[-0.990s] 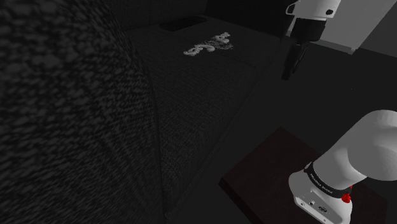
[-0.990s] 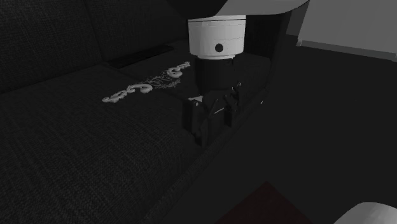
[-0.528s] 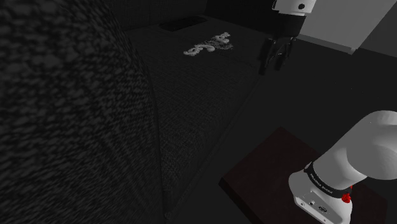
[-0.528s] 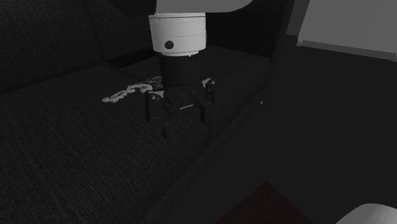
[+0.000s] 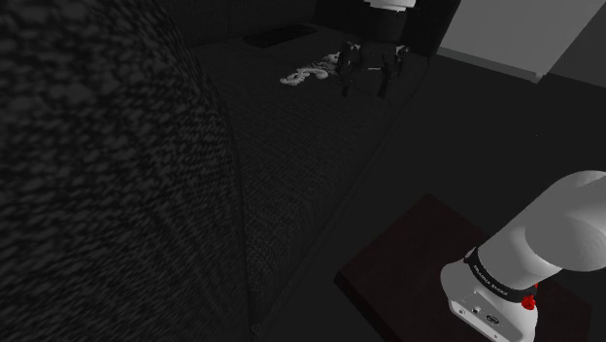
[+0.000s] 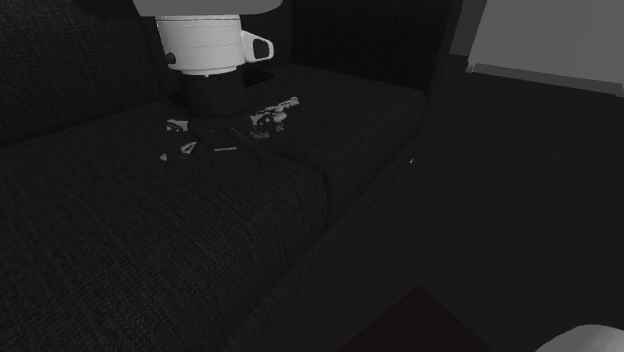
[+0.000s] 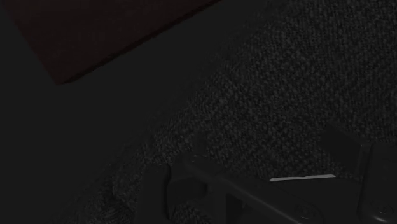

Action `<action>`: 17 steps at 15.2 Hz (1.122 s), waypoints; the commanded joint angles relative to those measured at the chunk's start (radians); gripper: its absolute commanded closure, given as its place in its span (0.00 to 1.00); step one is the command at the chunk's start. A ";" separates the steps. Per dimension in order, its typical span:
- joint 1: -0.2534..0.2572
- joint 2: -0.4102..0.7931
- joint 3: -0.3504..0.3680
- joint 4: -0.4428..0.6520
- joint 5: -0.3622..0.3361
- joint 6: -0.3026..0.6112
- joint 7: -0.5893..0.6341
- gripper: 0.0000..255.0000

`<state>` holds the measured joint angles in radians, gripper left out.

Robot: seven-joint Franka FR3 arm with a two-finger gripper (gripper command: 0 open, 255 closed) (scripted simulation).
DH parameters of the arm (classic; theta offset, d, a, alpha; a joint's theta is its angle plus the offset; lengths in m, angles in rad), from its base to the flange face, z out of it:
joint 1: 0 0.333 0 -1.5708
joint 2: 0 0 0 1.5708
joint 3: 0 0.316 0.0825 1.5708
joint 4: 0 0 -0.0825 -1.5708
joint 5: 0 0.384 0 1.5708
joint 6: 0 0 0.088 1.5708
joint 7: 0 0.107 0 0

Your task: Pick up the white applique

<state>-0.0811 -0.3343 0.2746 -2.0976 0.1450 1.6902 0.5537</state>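
The white applique (image 5: 303, 73) lies flat on a dark sofa seat (image 5: 291, 146), a lacy strip whose far end (image 6: 277, 108) shows beside the arm. My black gripper (image 5: 364, 85) hangs low over it, at the end nearest the shoulder view's right. In the second exterior view the gripper (image 6: 214, 148) covers the strip's middle, with white bits showing on either side. The fingers stand apart, open, and nothing is clasped. Whether they touch the fabric I cannot tell. The wrist view looks along one finger (image 7: 376, 188) at woven seat cloth (image 7: 299, 83).
The sofa's near armrest (image 5: 97, 146) rises at the shoulder view's left. A dark flat object (image 5: 277, 37) lies on the seat behind the applique. The seat's front edge (image 6: 350, 210) drops to dark floor. My stand's reddish top (image 5: 418, 253) sits at lower right.
The arm has swung from beyond the seat's edge across to the applique, coming down over it. The fingers stayed apart throughout.
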 commanded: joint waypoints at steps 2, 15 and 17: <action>-0.022 0.119 0.043 0.118 -0.028 0.012 0.179 0.00; 0.005 0.662 0.051 0.777 -0.249 -0.107 0.828 0.00; 0.020 0.730 0.035 0.880 -0.271 -0.143 0.885 0.00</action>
<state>-0.0694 0.3483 0.3181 -1.2898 -0.1105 1.5730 1.4070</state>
